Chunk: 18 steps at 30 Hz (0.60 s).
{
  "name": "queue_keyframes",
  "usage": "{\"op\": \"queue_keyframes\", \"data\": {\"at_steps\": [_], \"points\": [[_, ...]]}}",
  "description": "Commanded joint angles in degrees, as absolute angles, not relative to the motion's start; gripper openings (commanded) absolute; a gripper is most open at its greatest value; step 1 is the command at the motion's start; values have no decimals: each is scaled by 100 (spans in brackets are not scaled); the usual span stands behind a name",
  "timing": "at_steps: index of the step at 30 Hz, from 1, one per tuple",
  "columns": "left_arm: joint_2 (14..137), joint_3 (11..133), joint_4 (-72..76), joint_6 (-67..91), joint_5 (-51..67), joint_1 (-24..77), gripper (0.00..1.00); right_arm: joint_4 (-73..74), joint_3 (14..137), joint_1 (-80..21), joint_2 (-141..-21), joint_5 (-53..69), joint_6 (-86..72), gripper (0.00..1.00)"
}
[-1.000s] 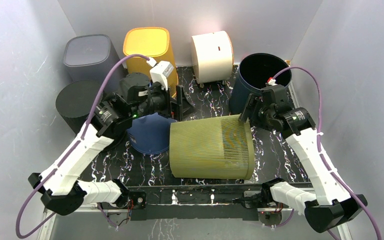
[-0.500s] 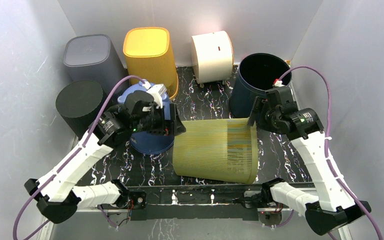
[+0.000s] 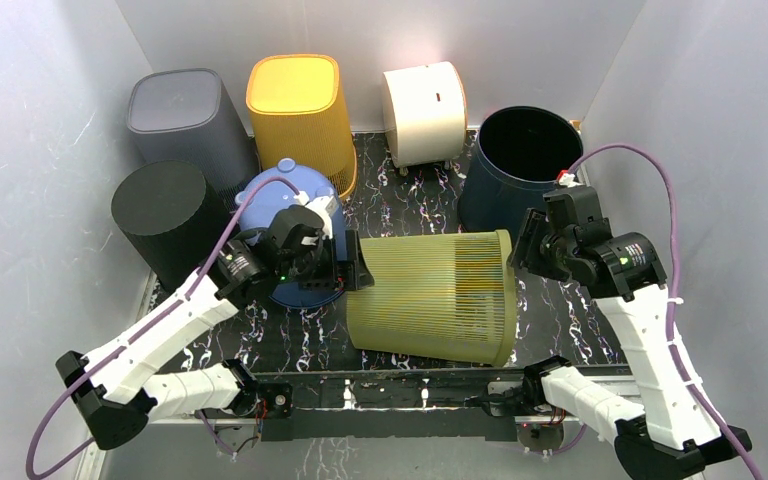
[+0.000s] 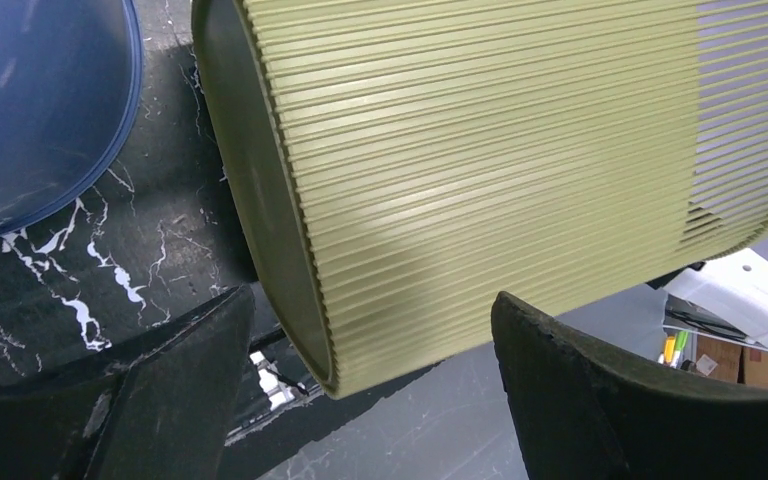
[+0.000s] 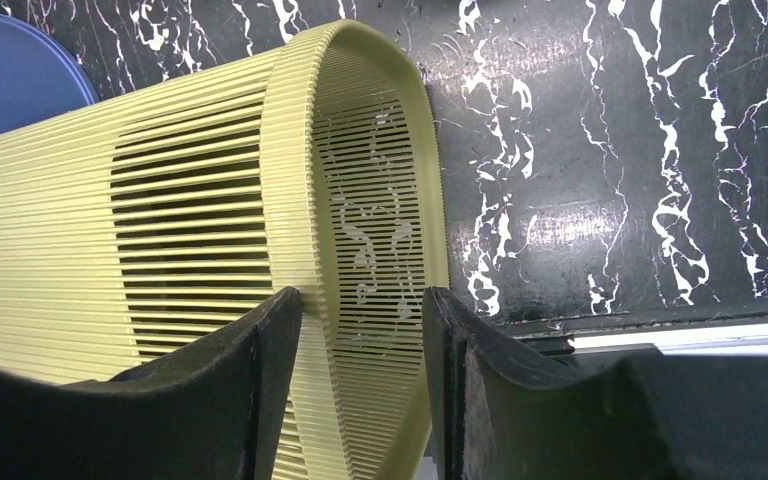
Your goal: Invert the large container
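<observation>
The large container is a yellow-green slatted basket (image 3: 430,295) lying on its side mid-table, closed base to the left, open mouth to the right. My left gripper (image 3: 355,270) is open at the base end. In the left wrist view its jaws (image 4: 372,295) stand wide on either side of the basket's (image 4: 480,150) lower base edge without touching it. My right gripper (image 3: 515,250) is at the mouth. In the right wrist view it (image 5: 360,294) straddles the basket's (image 5: 160,200) rim, one finger against the outside, the other inside the opening, with a gap.
A blue domed container (image 3: 290,200) sits just left of the basket, behind my left arm. A black cylinder (image 3: 160,210), grey bin (image 3: 180,110), orange bin (image 3: 300,100), cream container (image 3: 423,105) and open navy bin (image 3: 520,150) line the back. Walls close both sides.
My left gripper came down beside the blue container to the basket's base end. My right gripper moved right and nearer along the rim. The basket shifted slightly right.
</observation>
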<state>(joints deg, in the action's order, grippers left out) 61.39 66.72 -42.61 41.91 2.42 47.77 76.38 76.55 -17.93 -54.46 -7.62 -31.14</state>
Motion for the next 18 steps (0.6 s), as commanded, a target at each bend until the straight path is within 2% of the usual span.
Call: {"op": "queue_keyframes", "data": {"at_steps": [1, 6, 11, 18], "points": [[6223, 6346, -3664, 4194, 506, 4840, 87, 7529, 7517, -1782, -5358, -707, -3164, 43], [6298, 6243, -2808, 4358, 997, 4849, 88, 7461, 7365, -1784, -5271, -637, -3234, 31], [6439, 6733, -2398, 4356, 1346, 4850, 90, 7272, 7080, -1784, -5133, -443, -3360, 18], [6623, 7182, -1742, 4563, 1922, 4851, 90, 7226, 6926, -1784, -5048, -564, -3384, 17]]}}
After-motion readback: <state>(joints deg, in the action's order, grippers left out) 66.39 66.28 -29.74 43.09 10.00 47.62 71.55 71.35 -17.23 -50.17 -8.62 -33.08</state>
